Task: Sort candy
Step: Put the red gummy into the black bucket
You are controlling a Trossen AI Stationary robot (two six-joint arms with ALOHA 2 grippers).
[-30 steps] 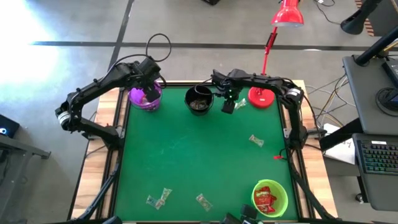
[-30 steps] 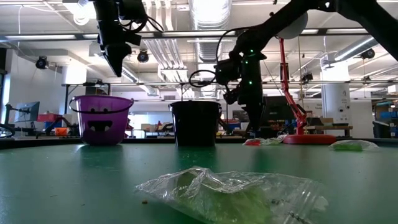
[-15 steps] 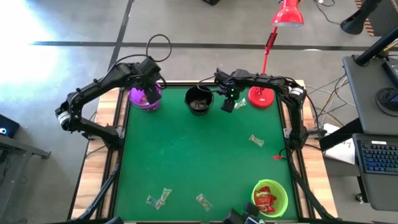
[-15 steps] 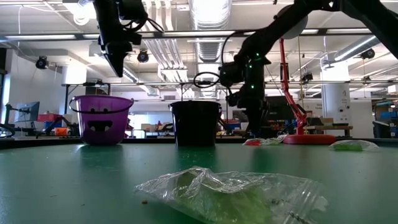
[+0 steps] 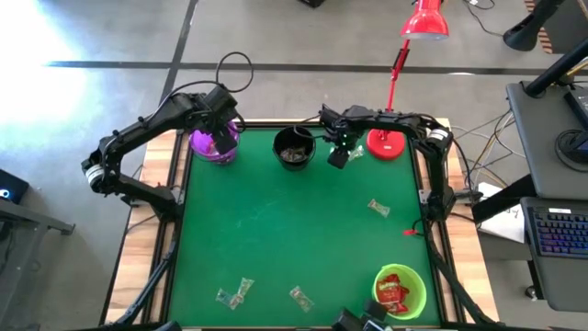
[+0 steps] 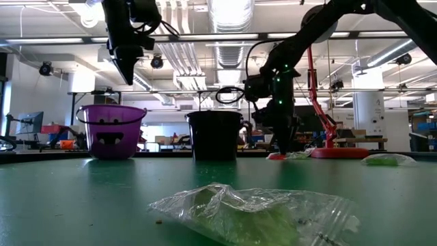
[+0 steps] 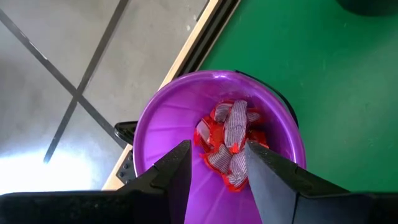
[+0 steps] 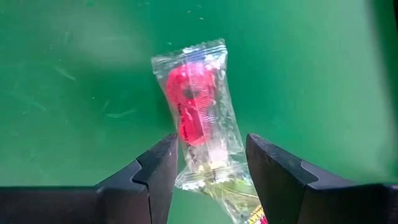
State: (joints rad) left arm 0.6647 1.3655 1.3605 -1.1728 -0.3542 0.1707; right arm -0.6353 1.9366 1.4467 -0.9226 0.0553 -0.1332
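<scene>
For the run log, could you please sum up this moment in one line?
left gripper: open above purple bowl | right gripper: open over red candy on mat | black bowl: beside

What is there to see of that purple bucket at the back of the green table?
The purple bucket is a small round plastic pail with a black jack-o'-lantern face printed on its side and a thin dark handle. It stands upright at the table's far left corner, close to the wooden edge. Inside lies a heap of red and silvery wrapped candy. The left gripper hangs open right above its mouth, not touching it.
</scene>
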